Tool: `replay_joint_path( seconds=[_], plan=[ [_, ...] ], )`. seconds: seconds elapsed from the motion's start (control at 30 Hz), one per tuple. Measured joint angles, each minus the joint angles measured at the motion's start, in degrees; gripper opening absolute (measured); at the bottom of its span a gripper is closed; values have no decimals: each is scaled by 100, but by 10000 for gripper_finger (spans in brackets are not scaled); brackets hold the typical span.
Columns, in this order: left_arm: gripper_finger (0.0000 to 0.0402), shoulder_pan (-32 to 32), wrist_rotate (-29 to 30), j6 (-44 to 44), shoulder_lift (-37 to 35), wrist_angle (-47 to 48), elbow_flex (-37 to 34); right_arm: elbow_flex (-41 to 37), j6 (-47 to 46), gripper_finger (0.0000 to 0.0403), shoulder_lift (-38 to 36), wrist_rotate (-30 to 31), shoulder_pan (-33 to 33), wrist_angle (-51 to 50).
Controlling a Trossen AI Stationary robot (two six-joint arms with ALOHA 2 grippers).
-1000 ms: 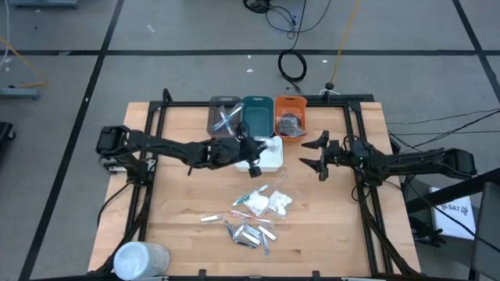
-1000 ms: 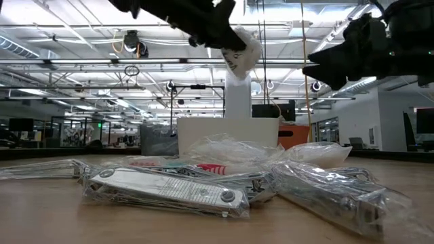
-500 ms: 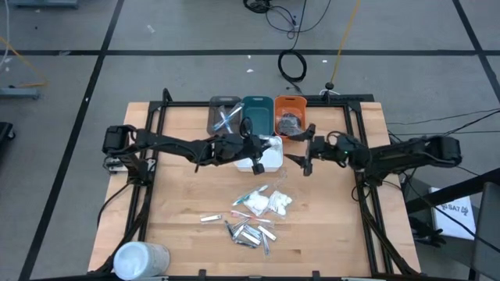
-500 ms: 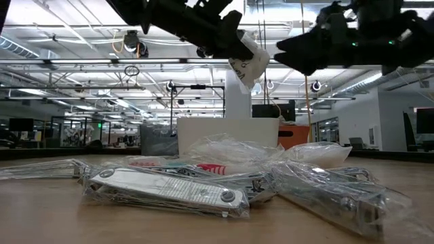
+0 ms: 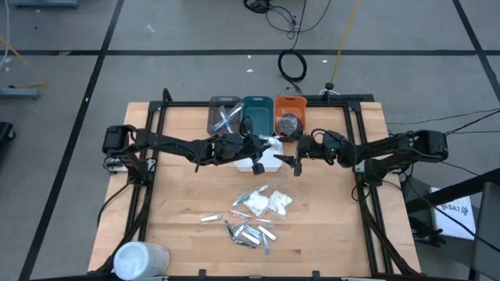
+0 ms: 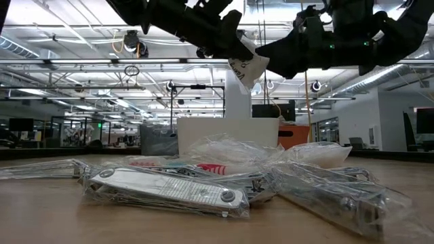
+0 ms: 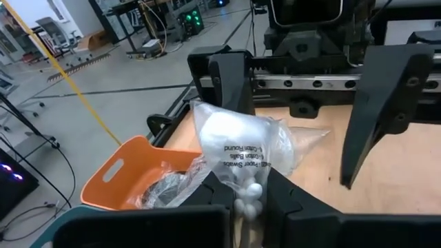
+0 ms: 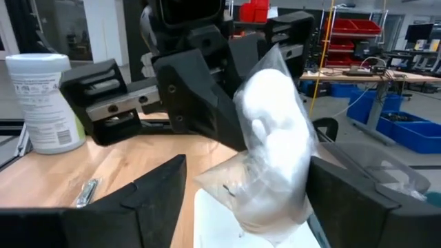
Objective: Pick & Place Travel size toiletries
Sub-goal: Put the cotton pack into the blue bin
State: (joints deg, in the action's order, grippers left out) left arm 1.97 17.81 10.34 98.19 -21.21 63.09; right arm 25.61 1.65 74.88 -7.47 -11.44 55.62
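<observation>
A clear plastic packet of white cotton balls hangs upright above the table; wrapped toiletries, among them metal nail clippers, lie heaped below.

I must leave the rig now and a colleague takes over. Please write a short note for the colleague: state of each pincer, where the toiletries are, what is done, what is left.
Left pincer: shut on the clear plastic bag of white cotton balls, held in the air above the white rectangular tray.
Right pincer: open, its fingers on either side of that bag, not closed on it; this looks like a handover.
Done: some items lie in the grey tray and the orange tray.
Left: the pile of wrapped toiletries on the wooden table, in front of the trays, is not yet sorted.
</observation>
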Motion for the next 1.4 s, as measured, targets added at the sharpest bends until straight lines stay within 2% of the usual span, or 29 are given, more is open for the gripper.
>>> replay_joint_path(
  seconds=[0.2,0.47,0.53,0.63,0.73,0.87,1.0,1.13,1.27,1.4],
  plan=[
    [19,-2,-168,-14,0,6,0,0,133,201,32,4,-6,31],
    [35,-25,-224,-33,-11,-8,0,-1,381,43,32,41,-17,127],
    [36,-50,-185,-1,-11,-6,0,-2,402,17,32,37,-18,119],
    [40,-100,73,-150,-87,12,0,4,341,20,32,46,-26,139],
    [67,-122,260,-170,-312,132,0,24,180,19,27,120,-86,150],
    [137,-146,648,-181,-801,476,-2,18,-31,10,17,119,-268,41],
    [211,-135,705,-210,-1422,1000,13,1,-230,10,33,138,-576,-267],
    [263,-171,685,-491,-1892,1541,1,199,-258,10,42,136,-948,-669],
    [291,-169,880,-711,-2155,2093,4,799,-74,10,99,-76,-1319,-1151],
    [300,-168,1110,-969,-2134,2646,-9,1361,64,10,662,-471,-1598,-1490]
  ],
)
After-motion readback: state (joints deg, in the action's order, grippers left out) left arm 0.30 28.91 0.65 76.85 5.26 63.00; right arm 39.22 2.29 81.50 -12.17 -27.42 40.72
